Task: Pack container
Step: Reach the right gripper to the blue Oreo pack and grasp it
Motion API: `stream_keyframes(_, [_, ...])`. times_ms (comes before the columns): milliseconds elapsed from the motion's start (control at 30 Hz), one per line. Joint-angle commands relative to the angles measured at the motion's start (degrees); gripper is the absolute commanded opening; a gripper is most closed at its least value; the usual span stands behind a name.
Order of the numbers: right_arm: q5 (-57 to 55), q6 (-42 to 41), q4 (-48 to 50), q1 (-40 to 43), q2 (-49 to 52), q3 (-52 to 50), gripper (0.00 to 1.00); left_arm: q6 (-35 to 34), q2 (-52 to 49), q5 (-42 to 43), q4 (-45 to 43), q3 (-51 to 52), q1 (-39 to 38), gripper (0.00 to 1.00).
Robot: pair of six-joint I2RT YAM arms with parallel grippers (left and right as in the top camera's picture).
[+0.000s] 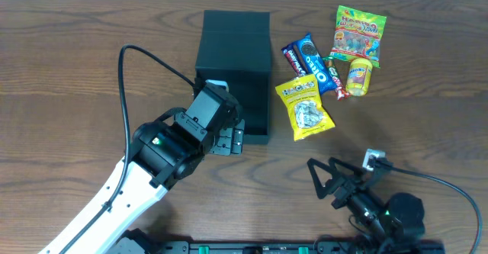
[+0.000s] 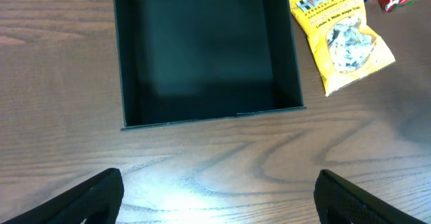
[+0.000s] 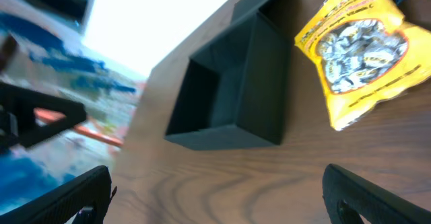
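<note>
The container (image 1: 233,71) is a matte black box, open, with its flap lid laid back at the far side. It looks empty in the left wrist view (image 2: 209,118) and also shows in the right wrist view (image 3: 262,109). My left gripper (image 1: 229,141) is open and empty, just off the box's near edge, over bare wood (image 2: 219,200). My right gripper (image 1: 326,170) is open and empty near the table's front right (image 3: 215,197). A yellow snack packet (image 1: 305,107) lies right of the box (image 2: 343,35) (image 3: 360,56).
Right of the box lie a blue Oreo packet (image 1: 314,59), a dark packet (image 1: 293,56), a colourful gummy bag (image 1: 357,33), a small yellow packet (image 1: 358,76) and a small red sweet (image 1: 340,92). The left arm's cable (image 1: 141,59) loops over the table's left part.
</note>
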State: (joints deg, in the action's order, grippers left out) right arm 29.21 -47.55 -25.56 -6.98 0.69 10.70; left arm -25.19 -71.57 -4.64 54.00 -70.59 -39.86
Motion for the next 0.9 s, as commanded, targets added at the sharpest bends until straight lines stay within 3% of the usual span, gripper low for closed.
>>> stream_keyframes(0, [1.73, -4.04, 3.65, 0.37, -0.26, -0.04, 0.99, 0.76, 0.02, 0.26, 0.24, 0.02, 0.07, 0.92])
stream_keyframes(133, [1.79, -1.27, 14.99, 0.57, 4.13, 1.20, 0.99, 0.79, 0.02, 0.26, 0.22, 0.02, 0.07, 0.93])
stream_keyframes(367, [0.20, 11.89, 16.50, 3.96, 27.39, 13.29, 0.99, 0.79, 0.02, 0.22, 0.20, 0.02, 0.09, 0.96])
stream_keyframes(600, [-0.26, 30.16, 4.52, 5.95, 57.11, 37.88, 0.99, 0.83, 0.00, -1.29, -0.46, 0.04, 0.09, 0.96])
stream_keyframes(867, [-15.96, 40.63, -8.57, 4.94, 81.81, 59.87, 0.99, 0.85, 0.00, -1.95, -1.25, 0.04, 0.09, 0.97])
